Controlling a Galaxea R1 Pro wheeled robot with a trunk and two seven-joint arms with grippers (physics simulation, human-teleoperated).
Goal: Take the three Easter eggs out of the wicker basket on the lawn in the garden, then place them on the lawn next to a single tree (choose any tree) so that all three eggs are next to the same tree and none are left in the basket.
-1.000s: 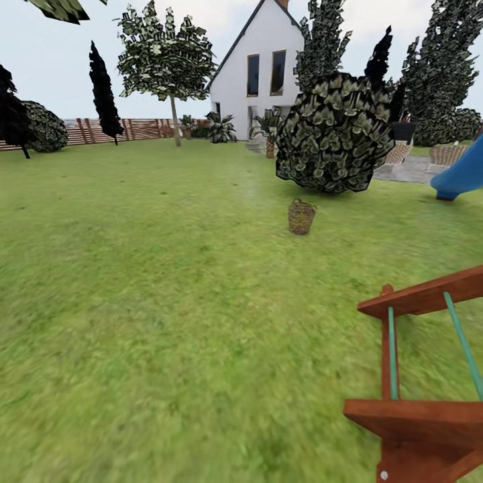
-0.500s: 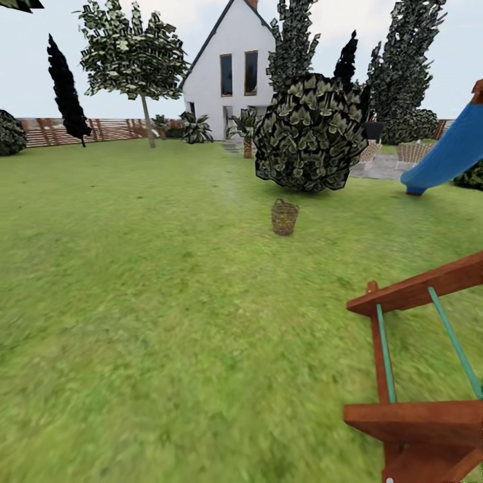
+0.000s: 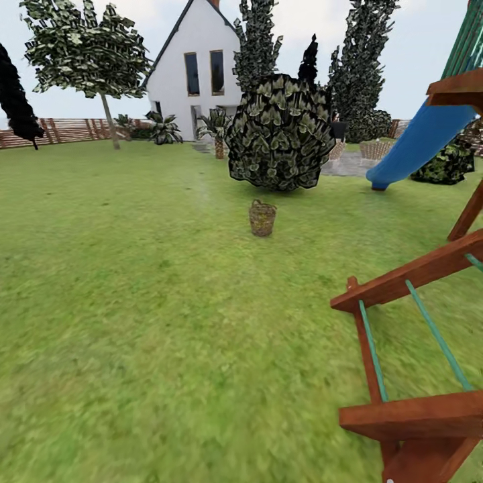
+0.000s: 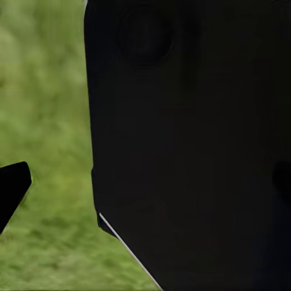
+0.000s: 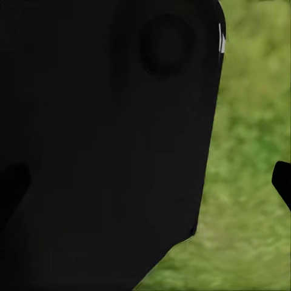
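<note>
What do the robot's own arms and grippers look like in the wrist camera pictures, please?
Both look matte black and smooth. A broad dark body with a round recess and a thin pale edge line fills much of each wrist view, and a black tip juts in against the lawn. No cables are visible.

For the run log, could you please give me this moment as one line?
phase: approach | basket: upright on lawn, ahead, before round bush | eggs: not discernible | tree: far left | play frame: near right

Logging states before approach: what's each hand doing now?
Left hand: cannot be told; dark robot body blocks the wrist view.
Right hand: cannot be told, same reason.
</note>
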